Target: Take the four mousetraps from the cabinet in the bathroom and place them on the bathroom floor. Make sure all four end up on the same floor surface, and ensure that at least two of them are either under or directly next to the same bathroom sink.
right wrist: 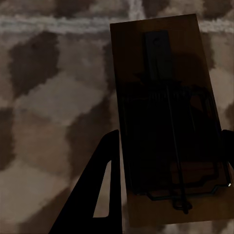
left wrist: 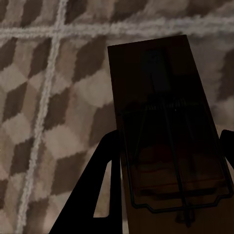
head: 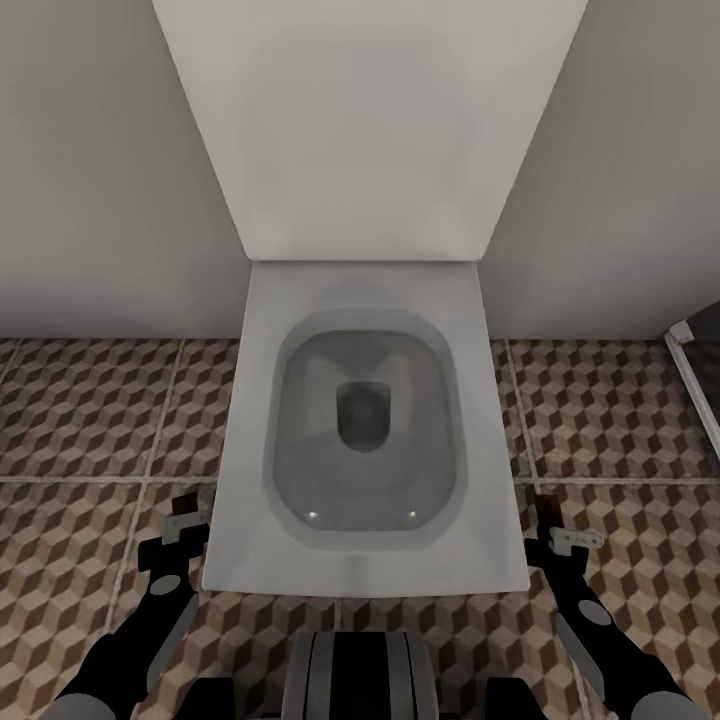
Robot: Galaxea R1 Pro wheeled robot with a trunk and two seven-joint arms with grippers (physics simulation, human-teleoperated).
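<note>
1. The left gripper (left wrist: pixel 165 180) is clamped on a mousetrap (left wrist: pixel 165 122), a flat brown board with a wire spring; it hangs above the bathroom floor (left wrist: pixel 44 97) — not yet set down.
2. The right gripper (right wrist: pixel 168 183) likewise holds a second mousetrap (right wrist: pixel 163 97) over the tiles.
3. From the head camera both arms flank a white toilet (head: pixel 365 440) (no sink or cabinet here); the left gripper (head: pixel 178 530) and right gripper (head: pixel 560 535) are low beside it.
4. Judgement: two traps fetched, none placed; the other two are unaccounted for; the sink must still be reached.
</note>
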